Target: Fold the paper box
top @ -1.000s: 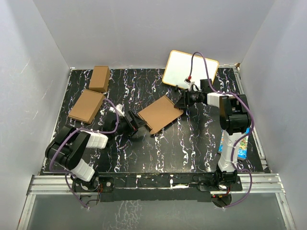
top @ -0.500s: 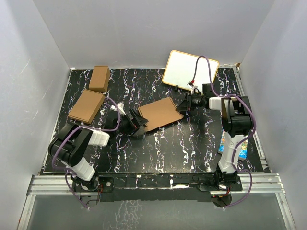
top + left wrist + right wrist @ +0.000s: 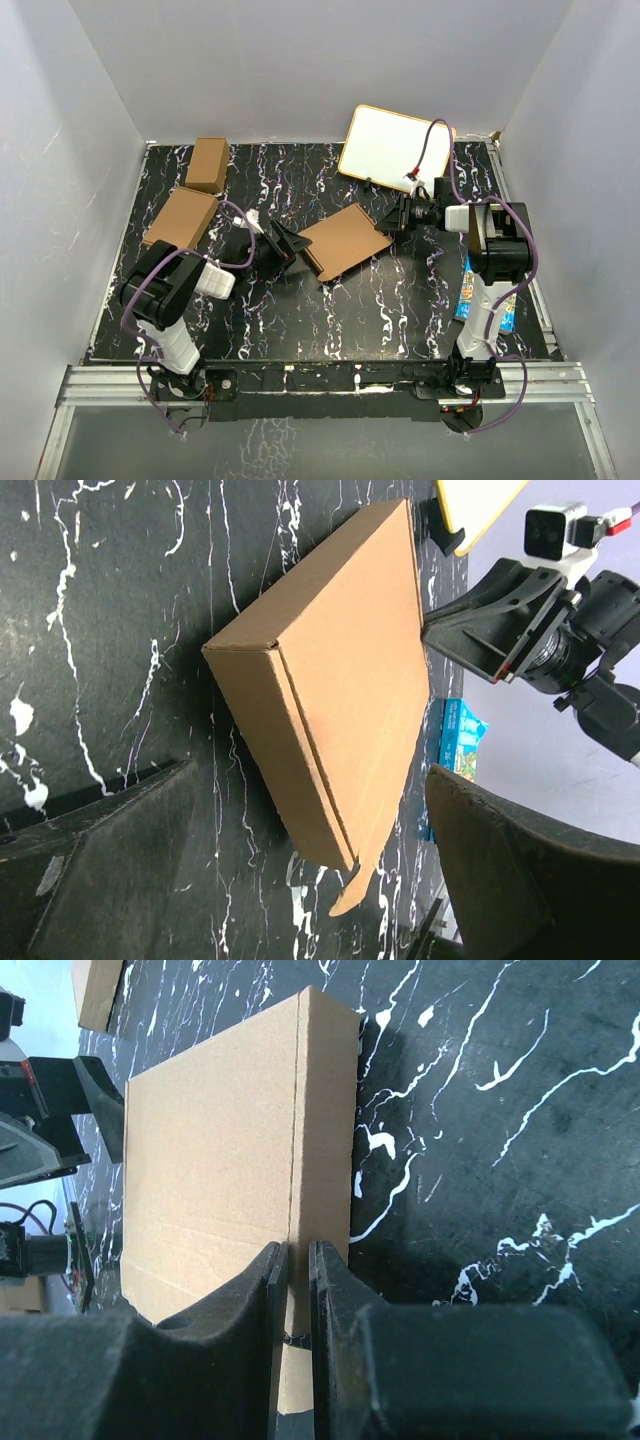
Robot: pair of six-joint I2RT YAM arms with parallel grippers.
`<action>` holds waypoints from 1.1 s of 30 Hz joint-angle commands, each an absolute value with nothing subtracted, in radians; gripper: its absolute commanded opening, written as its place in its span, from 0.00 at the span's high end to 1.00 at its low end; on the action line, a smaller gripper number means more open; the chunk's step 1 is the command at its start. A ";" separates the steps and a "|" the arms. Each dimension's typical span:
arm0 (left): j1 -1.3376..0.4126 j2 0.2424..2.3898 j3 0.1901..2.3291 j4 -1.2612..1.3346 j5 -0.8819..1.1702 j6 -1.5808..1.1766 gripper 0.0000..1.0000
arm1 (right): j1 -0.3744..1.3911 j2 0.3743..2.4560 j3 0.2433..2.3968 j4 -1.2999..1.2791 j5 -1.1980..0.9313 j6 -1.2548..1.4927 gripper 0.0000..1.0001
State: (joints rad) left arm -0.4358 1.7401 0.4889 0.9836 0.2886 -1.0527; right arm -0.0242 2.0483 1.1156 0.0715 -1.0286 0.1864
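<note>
The paper box (image 3: pixel 345 240) is a flat brown cardboard mailer lying closed on the black marbled table (image 3: pixel 400 310), mid-table. A small flap tab (image 3: pixel 350 895) sticks out at its end nearest the left arm. My left gripper (image 3: pixel 285 245) stands wide open just off that end, and the box (image 3: pixel 330 670) lies ahead of its spread fingers (image 3: pixel 100 850) without touching them. My right gripper (image 3: pixel 392 220) is at the box's right corner. In the right wrist view this gripper (image 3: pixel 298 1255) is pinched on the thin edge of the box (image 3: pixel 220 1150), along the fold line.
Two other brown cartons (image 3: pixel 208 163) (image 3: pixel 181 221) sit at the far left. A white board with a tan rim (image 3: pixel 395 142) leans at the back right. A blue packet (image 3: pixel 488 295) lies by the right arm. White walls enclose the table.
The right gripper's jaws have closed on the box's right edge and shifted slightly toward the near right. The box has turned a little with it. The left gripper stayed open.
</note>
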 commanded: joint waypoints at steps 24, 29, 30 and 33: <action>-0.560 1.846 0.498 1.135 0.043 -1.214 0.17 | -0.054 2.089 1.103 0.068 -0.960 0.187 0.84; -0.568 1.877 0.505 1.198 0.043 -1.238 0.21 | -0.059 2.089 1.103 0.069 -0.963 0.188 0.84; -0.571 1.881 0.510 1.194 0.040 -1.238 0.22 | -0.060 2.090 1.103 0.069 -0.963 0.189 0.84; -0.581 1.891 0.533 1.185 0.026 -1.245 0.24 | -0.060 2.092 1.104 0.069 -0.966 0.188 0.84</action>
